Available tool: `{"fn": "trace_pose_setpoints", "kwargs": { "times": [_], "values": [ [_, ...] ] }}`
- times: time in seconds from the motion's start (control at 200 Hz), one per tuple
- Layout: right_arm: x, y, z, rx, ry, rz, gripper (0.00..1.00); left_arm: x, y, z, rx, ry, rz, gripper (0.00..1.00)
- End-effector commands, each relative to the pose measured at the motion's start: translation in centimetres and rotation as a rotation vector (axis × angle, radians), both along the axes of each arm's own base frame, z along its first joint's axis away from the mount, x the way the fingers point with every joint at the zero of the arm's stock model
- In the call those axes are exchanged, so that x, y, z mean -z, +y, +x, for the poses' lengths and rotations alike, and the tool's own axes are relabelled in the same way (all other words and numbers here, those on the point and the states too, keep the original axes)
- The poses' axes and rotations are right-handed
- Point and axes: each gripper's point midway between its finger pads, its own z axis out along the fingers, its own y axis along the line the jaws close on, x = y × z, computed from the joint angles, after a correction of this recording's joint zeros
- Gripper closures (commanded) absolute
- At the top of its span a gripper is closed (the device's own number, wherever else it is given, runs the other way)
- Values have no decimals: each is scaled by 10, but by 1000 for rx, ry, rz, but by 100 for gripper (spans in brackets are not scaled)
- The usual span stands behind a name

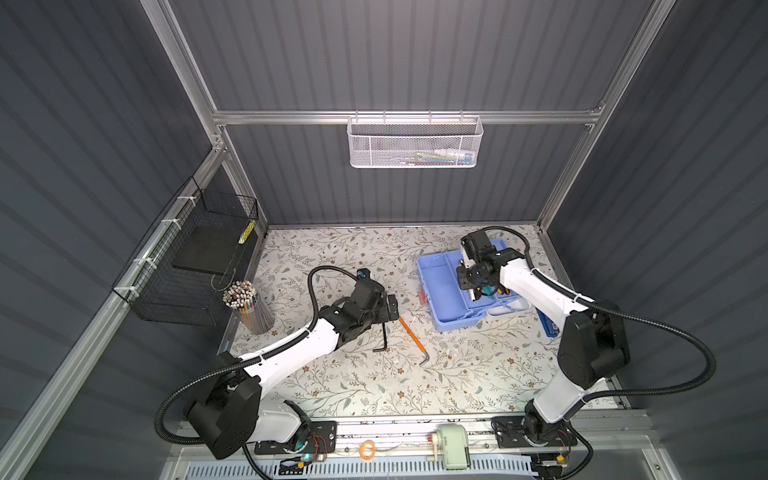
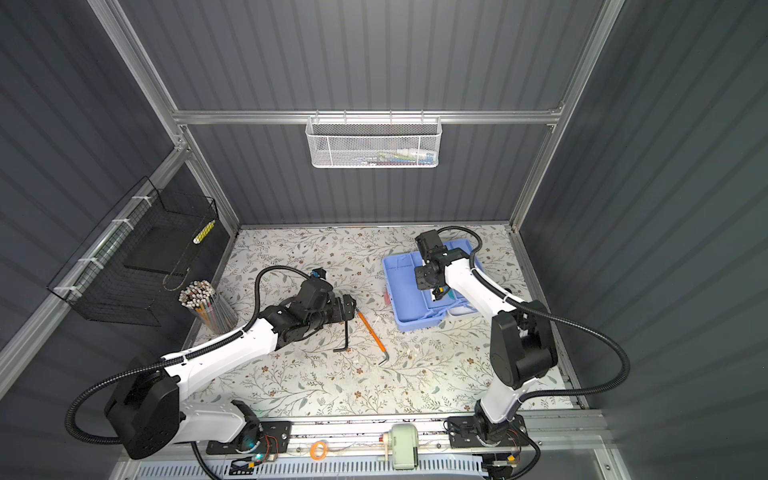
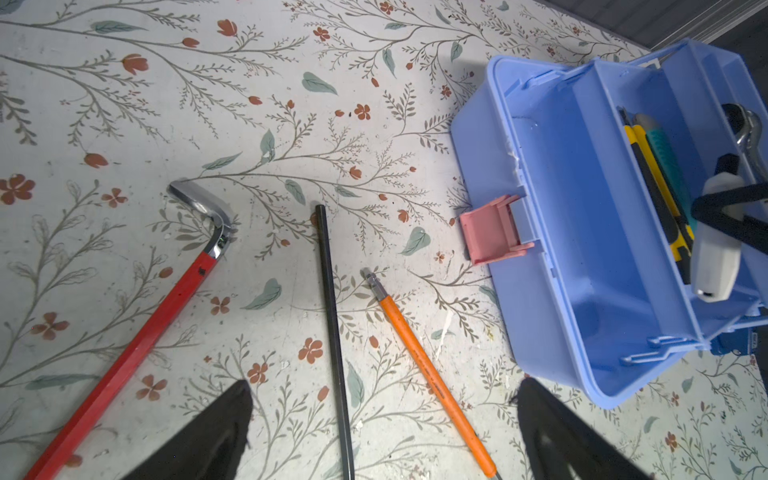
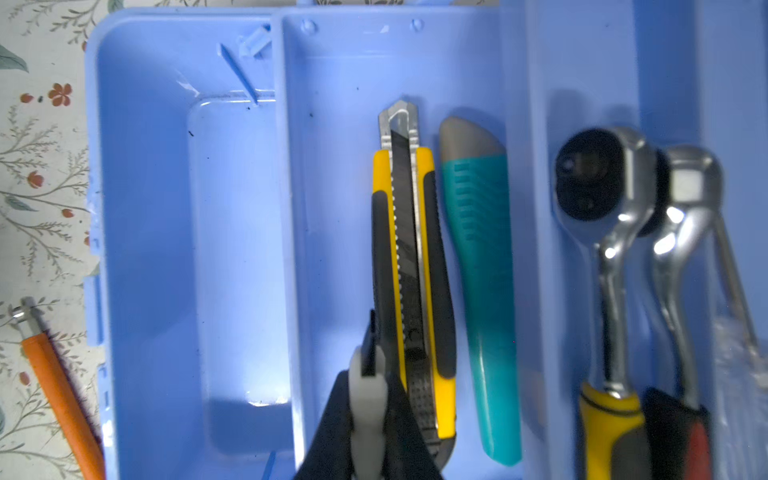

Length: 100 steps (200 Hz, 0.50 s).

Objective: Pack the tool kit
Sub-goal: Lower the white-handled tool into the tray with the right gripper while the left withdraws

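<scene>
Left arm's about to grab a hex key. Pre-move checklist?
1. Left gripper open: ok.
2. Black key, orange key, red key lying apart on the table: ok.
3. One key lined up: not ok, black and orange both run between the fingers.
4. Box base compartment bare: ok.
5. Right gripper clear of box: not ok, shut, over the tray by the yellow knife.
6. Right gripper empty: cannot tell.

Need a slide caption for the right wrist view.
Shut right gripper over the open tool box: yellow knife and teal knife in one tray compartment, two ratchets in the next.
</scene>
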Motion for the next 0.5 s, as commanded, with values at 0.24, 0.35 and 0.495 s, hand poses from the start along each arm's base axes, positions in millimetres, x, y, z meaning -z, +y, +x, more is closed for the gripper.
{"fn": "trace_pose_setpoints", "kwargs": {
  "times": [0.24,0.35,0.495],
  "values": [
    [6,0,10,-8,21,-67,87,19,22,-6,-43,44,74,0],
    [9,-2,13,-5,29,-96,86,21,23,-6,-42,49,82,0],
    [11,-3,17,-2,30,-133,82,24,24,-6,-44,58,90,0]
  ]
}}
